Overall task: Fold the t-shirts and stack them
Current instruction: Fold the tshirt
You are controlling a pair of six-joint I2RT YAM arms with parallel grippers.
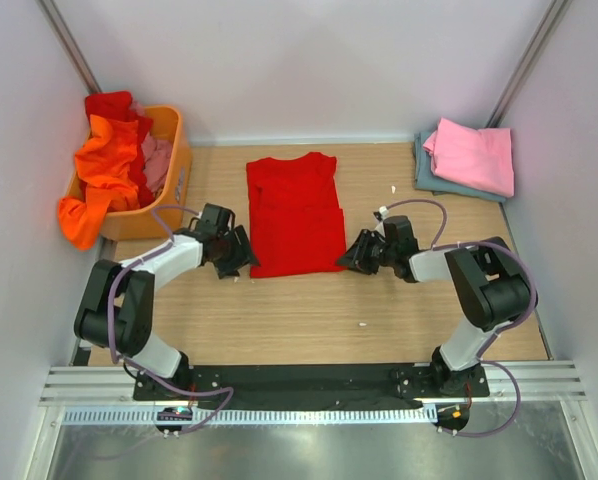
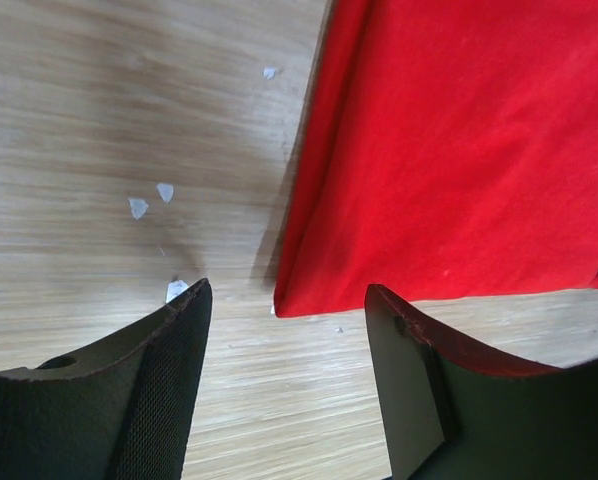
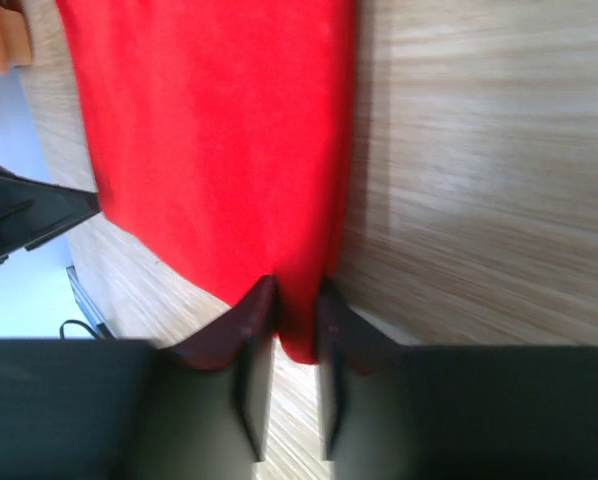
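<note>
- The right end effector (image 3: 296, 290) has its two fingers nipped in close, with the near right corner of the red t-shirt (image 1: 294, 215) caught between them. Red cloth fills the narrow gap, so it has hold of the shirt.
- The left end effector (image 2: 287, 290) stands well open with nothing in it. The shirt's near left corner lies flat on the wood just ahead of the gap between its fingers, and I can't tell whether either finger touches the cloth.
- Seen from above, the two end effectors sit low at the shirt's near corners, the left at about 7 o'clock and the right at about 5 o'clock. Both point inward toward each other.
- The red t-shirt lies in the middle of the table (image 1: 309, 310), folded to a tall narrow shape with its neck at 12 o'clock. A doubled layer shows across its lower half.
- A few white scraps (image 2: 139, 207) lie on the wood beside the shirt's left edge.
- At 2 o'clock from the red shirt, in the far right corner, a folded pink t-shirt (image 1: 471, 155) rests on top of a folded grey-blue t-shirt (image 1: 424, 172), whose edge shows on the left and near sides.
- At 10 o'clock, against the left wall, stands an orange basket (image 1: 174, 175). An orange t-shirt (image 1: 104, 170) spills over its near left rim.
- Red cloth (image 1: 109, 103) and pale pink cloth (image 1: 157, 160) are bundled inside the basket.
</note>
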